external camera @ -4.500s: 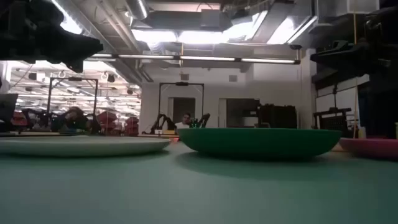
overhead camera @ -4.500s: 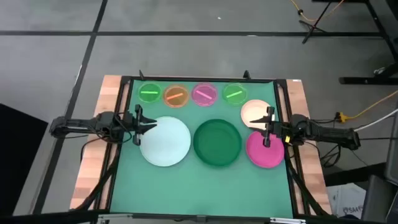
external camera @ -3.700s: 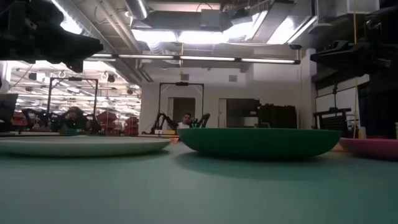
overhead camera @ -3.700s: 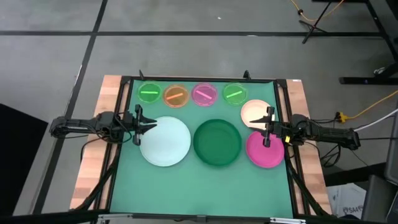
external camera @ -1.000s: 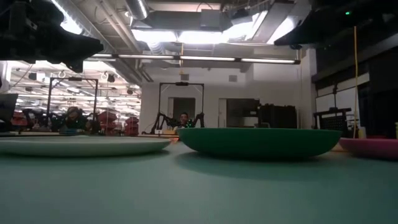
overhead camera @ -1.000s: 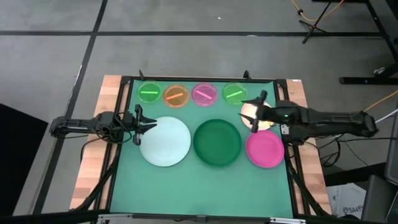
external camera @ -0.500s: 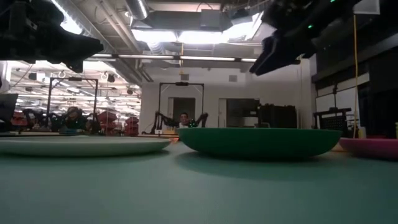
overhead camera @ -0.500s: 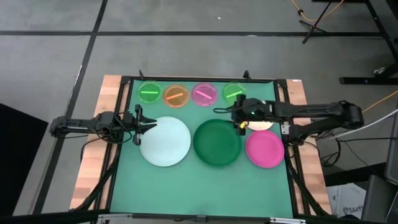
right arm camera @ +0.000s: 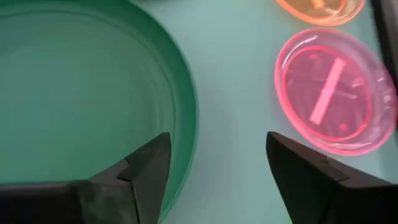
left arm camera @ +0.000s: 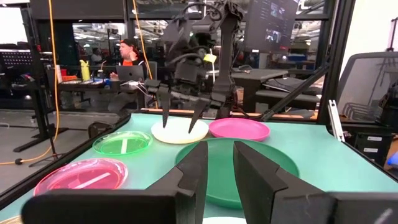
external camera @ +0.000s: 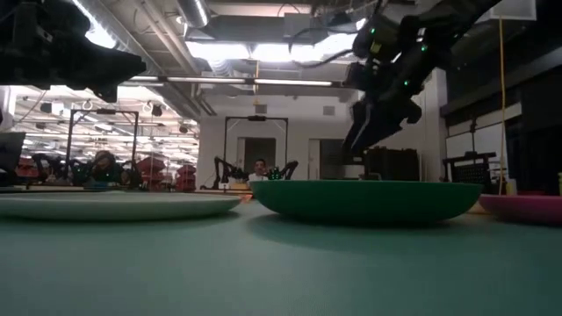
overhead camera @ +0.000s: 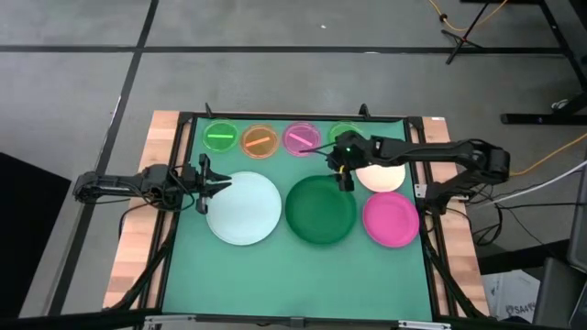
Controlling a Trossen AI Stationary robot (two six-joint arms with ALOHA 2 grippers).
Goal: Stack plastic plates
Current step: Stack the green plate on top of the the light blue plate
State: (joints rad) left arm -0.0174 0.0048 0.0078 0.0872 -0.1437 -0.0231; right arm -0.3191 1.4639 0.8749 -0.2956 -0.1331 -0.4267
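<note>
Several plastic plates lie flat on the green mat. Small green [overhead camera: 220, 137], orange [overhead camera: 260, 140] and pink [overhead camera: 301, 137] plates line the far edge. White [overhead camera: 243, 208], dark green [overhead camera: 320, 209] and magenta [overhead camera: 392, 219] plates sit nearer, with a cream plate [overhead camera: 383, 175] at the far right. My right gripper [overhead camera: 333, 167] hangs open, slanting down, over the dark green plate's far right rim [right arm camera: 186, 118], clear of it. My left gripper [overhead camera: 209, 180] waits level at the white plate's left edge, its fingers [left arm camera: 219, 163] a little apart with nothing between them.
A black frame [overhead camera: 293, 116] borders the mat, with wooden strips outside it. The right arm [overhead camera: 440, 151] reaches over the cream plate and hides most of a fourth small plate [overhead camera: 345, 131]. Bare mat [overhead camera: 293, 280] lies near the front edge. People sit in the room beyond the table.
My right gripper has swung from above the cream plate toward the table's left, tipped its fingers downward and sunk toward the dark green plate's far rim, opening wider. No plate has moved.
</note>
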